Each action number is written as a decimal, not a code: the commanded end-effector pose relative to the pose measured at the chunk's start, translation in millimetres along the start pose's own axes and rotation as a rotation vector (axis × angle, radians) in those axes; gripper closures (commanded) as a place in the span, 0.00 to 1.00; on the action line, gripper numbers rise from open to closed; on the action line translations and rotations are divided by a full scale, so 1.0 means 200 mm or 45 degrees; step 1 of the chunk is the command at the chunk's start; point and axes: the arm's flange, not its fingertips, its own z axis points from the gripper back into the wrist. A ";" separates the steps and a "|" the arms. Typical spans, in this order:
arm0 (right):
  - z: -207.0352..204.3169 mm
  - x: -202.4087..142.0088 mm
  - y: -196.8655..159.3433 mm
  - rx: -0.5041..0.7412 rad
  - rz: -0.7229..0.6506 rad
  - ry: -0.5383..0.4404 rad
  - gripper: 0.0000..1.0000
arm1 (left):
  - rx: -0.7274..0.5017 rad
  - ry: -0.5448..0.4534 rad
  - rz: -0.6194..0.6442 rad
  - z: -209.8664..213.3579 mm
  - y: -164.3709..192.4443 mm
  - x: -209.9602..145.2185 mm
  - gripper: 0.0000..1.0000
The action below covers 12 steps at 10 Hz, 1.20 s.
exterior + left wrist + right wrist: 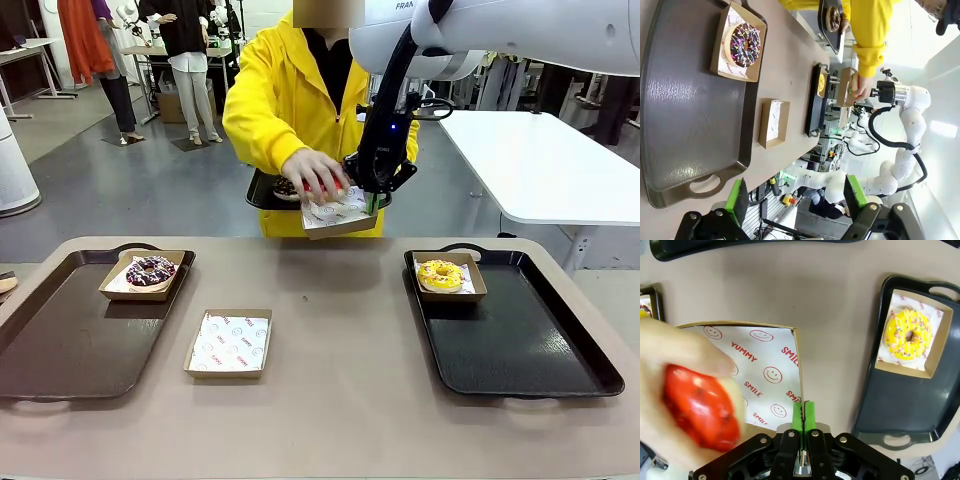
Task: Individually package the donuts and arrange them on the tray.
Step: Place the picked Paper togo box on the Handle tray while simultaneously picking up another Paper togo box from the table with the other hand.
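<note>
My right gripper point(374, 200) point(803, 421) is shut on the rim of a paper-lined cardboard box point(338, 216) point(760, 371), holding it in the air near the table's far edge. The person's hand point(314, 171) lowers a glossy red donut point(700, 407) into that box. A yellow sprinkled donut point(440, 273) point(908, 335) sits boxed on the right tray point(520, 340). On the left tray point(60, 330) lies a boxed chocolate donut with pale sprinkles point(150, 270) point(743, 44). My left gripper point(796, 200) hangs open beside the left tray.
An empty paper-lined box point(229, 342) point(774, 123) lies on the table between the trays. The person holds a small black tray point(262, 192) with another dark donut point(285, 187) on it. A white table point(540, 170) stands at the back right.
</note>
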 end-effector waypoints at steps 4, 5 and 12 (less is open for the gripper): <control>0.01 -0.01 0.00 0.002 -0.002 -0.002 1.00 | -0.011 0.004 -0.002 0.01 -0.01 -0.01 0.00; 0.01 -0.01 0.00 0.002 -0.002 -0.002 1.00 | -0.011 0.004 -0.002 0.01 -0.01 -0.01 0.00; 0.01 -0.01 0.00 0.002 -0.002 -0.002 1.00 | -0.011 0.004 -0.002 0.01 -0.01 -0.01 0.00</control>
